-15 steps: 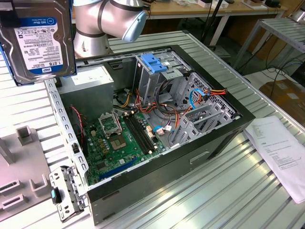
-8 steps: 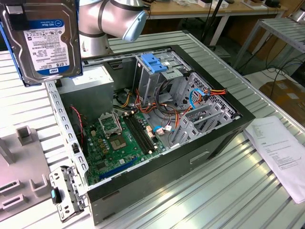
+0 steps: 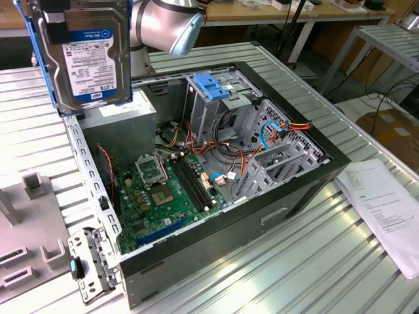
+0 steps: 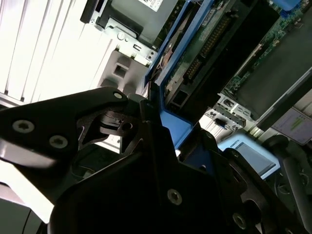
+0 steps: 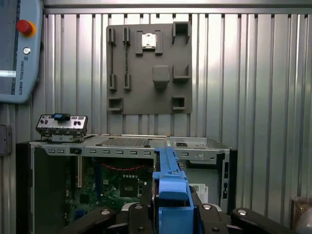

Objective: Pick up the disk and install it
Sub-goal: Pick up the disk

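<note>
Pincer (image 5: 171, 210) holds disk (image 3: 88, 49) above case (image 3: 275, 219) containing motherboard (image 3: 163, 193).

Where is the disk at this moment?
The disk is at the exterior view's upper left, above the open computer case, clamped in the gripper.

I work on a ribbed aluminium table (image 3: 340, 261) whose slats shine under even indoor light. In the second wrist view they glare almost white. In the exterior view, wooden workbenches (image 3: 262, 16) line the back at twelve o'clock. At two o'clock a second slatted metal table (image 3: 386, 36) stands on grey legs over a grey floor (image 3: 347, 85). Dark cables (image 3: 386, 98) trail there, and a brown cardboard box (image 3: 393, 127) sits toward three o'clock.
</note>
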Controlling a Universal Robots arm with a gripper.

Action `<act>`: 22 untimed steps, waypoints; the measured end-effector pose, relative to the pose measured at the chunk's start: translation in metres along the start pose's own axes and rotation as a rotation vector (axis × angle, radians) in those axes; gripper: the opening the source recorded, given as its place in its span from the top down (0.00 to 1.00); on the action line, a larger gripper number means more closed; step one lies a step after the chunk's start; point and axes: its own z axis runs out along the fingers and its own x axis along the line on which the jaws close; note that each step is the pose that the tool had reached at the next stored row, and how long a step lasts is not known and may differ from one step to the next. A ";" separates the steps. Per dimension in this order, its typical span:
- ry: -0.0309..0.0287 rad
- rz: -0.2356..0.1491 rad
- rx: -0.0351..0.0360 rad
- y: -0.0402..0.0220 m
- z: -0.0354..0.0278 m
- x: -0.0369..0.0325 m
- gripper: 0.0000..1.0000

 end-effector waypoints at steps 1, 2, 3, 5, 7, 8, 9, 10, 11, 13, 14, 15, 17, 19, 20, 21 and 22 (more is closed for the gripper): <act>0.0000 0.000 0.0004 -0.0034 0.0006 0.0000 0.63; 0.0000 0.000 0.0007 -0.0065 0.0010 0.0000 0.63; 0.0001 0.000 0.0014 -0.0144 0.0022 0.0001 0.63; 0.0001 0.000 0.0019 -0.0224 0.0034 0.0001 0.63; 0.0001 0.000 0.0029 -0.0322 0.0052 0.0005 0.63; 0.0001 0.000 0.0033 -0.0352 0.0058 0.0008 0.63; 0.0000 0.000 0.0035 -0.0374 0.0063 0.0011 0.63; 0.0000 0.000 0.0038 -0.0387 0.0067 0.0015 0.63; 0.0002 0.000 0.0042 -0.0418 0.0075 0.0027 0.63; 0.0001 0.000 0.0053 -0.0435 0.0086 0.0083 0.63; 0.0001 0.000 0.0061 -0.0435 0.0091 0.0122 0.63; 0.0002 0.000 0.0064 -0.0437 0.0094 0.0146 0.63; 0.0001 0.000 0.0074 -0.0443 0.0105 0.0201 0.63; 0.0002 0.000 0.0081 -0.0451 0.0114 0.0237 0.63; 0.0000 0.000 0.0086 -0.0458 0.0119 0.0247 0.63; 0.0001 0.000 0.0088 -0.0466 0.0121 0.0252 0.63; 0.0001 0.000 0.0090 -0.0480 0.0126 0.0257 0.63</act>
